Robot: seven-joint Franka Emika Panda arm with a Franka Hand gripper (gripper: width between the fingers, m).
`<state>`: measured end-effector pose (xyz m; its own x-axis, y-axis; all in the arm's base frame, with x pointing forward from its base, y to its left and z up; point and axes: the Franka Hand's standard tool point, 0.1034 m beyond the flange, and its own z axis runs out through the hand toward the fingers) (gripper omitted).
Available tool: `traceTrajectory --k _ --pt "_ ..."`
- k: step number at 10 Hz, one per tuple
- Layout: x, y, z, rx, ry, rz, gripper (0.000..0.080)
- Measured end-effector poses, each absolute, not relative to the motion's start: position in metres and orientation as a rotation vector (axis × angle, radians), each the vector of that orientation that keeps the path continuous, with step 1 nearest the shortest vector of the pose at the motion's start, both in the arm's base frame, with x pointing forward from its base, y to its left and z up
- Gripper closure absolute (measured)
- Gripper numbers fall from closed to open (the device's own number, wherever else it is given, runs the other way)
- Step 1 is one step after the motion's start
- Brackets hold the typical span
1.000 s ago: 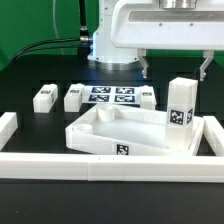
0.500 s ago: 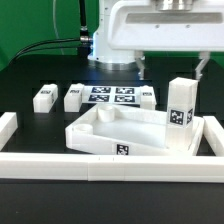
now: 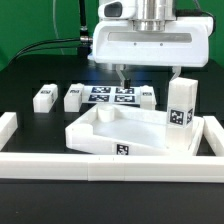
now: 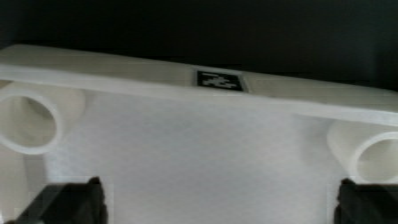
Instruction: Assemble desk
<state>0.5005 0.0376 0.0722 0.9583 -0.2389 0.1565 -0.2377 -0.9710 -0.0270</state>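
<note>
The desk top [image 3: 100, 128], a white rimmed tray with a tag on its front, lies inside the border. In the wrist view the desk top [image 4: 196, 140] fills the picture, with a round socket [image 4: 25, 120] at each side. One white leg [image 3: 180, 104] stands upright at the top's end on the exterior view's right. Three more legs [image 3: 43, 97] [image 3: 73, 97] [image 3: 147, 95] lie behind it on the black table. My gripper [image 3: 150, 76] hangs open above the tray's back part, holding nothing. Its dark fingertips [image 4: 71, 205] stand wide apart over the tray floor.
The marker board [image 3: 112, 96] lies flat between the loose legs. A low white border wall [image 3: 100, 166] runs along the front, with side pieces on the exterior view's left [image 3: 8, 126] and right [image 3: 212, 134]. Cables and a green backdrop are behind.
The gripper has shifted toward the exterior view's left, from over the upright leg's side to above the tray's middle. It stays open. No part has moved.
</note>
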Motion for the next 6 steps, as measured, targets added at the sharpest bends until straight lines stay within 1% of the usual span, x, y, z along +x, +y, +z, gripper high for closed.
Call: traceTrajectory --k 1,2,3,4,6 --pt "0.496 0.038 0.070 -3.104 0.376 -0.175 0.0151" --pt "0.493 0.037 0.070 -3.098 0.387 -0.015 0.0151" --pt "0.494 0.035 0.070 -3.096 0.385 0.021 0.0151" --pt "0.483 0.032 0.068 -3.089 0.344 0.156 0.0151" --pt "0.474 0.027 0.063 -3.065 0.282 0.321 0.0151"
